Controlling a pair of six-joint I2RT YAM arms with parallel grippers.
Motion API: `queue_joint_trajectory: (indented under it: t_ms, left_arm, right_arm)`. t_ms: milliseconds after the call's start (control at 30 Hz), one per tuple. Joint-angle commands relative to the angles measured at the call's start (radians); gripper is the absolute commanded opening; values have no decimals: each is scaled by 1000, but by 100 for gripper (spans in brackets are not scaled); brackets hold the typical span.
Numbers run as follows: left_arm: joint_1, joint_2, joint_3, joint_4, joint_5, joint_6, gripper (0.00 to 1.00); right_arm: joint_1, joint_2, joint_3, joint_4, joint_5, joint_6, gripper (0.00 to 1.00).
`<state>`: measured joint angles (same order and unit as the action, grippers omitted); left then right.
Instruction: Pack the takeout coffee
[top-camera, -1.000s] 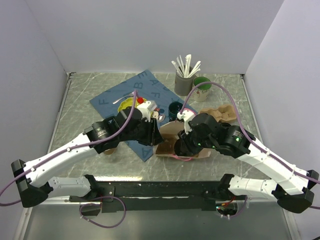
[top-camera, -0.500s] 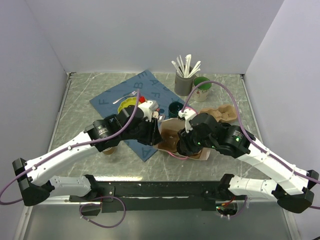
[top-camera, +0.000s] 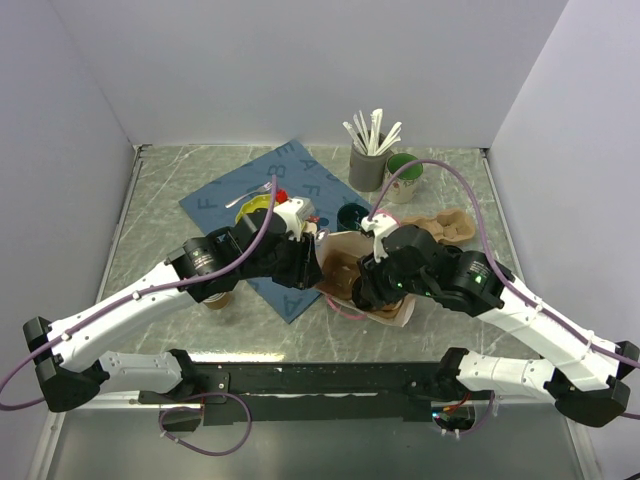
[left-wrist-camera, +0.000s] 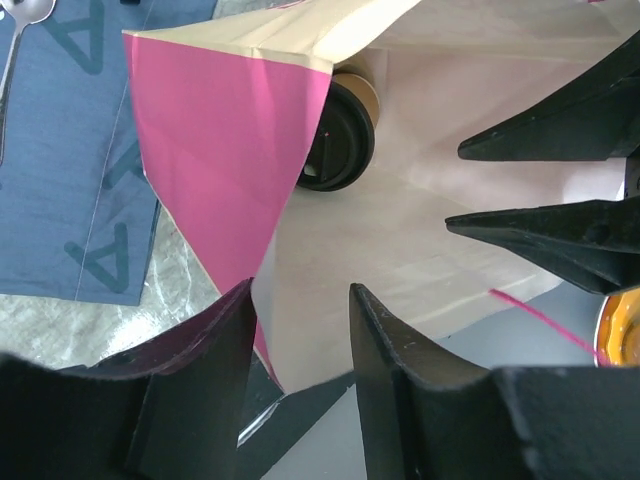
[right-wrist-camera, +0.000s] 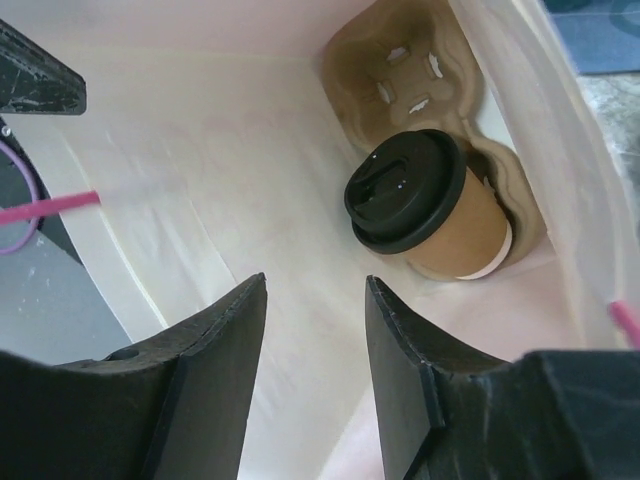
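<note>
On the left, the left hand (left-wrist-camera: 300, 290) is partly open at the mouth of the paper bag (left-wrist-camera: 410, 230). The edge of the bag's pink panel runs down into the gap between its fingers and lies against the left one, and the jaws are not pinched onto it. Beside that hand, a blue lettered cloth (left-wrist-camera: 60, 150) lies on the worktop (top-camera: 170, 190). The bag lies between the two arms. Deep inside it is the takeout coffee (right-wrist-camera: 425, 205), black lid on, tipped over on a moulded pulp cup carrier (right-wrist-camera: 400, 60). On the right, the right hand (right-wrist-camera: 315, 282) points into the bag's mouth from the opposite side. Its jaws are about half apart with only bag paper showing between them, gripping nothing.
</note>
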<state>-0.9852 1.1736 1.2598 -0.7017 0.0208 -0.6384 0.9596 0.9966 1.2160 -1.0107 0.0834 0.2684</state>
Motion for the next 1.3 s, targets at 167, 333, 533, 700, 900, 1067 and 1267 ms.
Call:
queue_joint_trajectory:
  t_ms: [167, 333, 533, 700, 900, 1067, 1267]
  left_arm:
    - [5, -25, 49, -7, -18, 25, 49]
    - [3, -32, 52, -1, -18, 25, 50]
    - [3, -32, 62, 1, -50, 28, 50]
    - [3, -23, 108, -24, -96, 65, 52]
    - [3, 40, 213, -105, -205, 97, 55]
    - [13, 81, 245, -81, -187, 184, 58]
    - [14, 83, 188, 27, -2, 266, 59]
  right_arm:
    - [2, -18, 80, 27, 56, 11, 62]
    - [4, -32, 80, 24, 62, 9, 67]
    - [4, -39, 73, 21, 62, 3, 67]
    - [2, -33, 76, 12, 88, -11, 67]
    - [2, -15, 76, -5, 115, -15, 67]
    - [2, -27, 68, -16, 110, -34, 67]
    - [2, -50, 37, 6, 90, -43, 67]
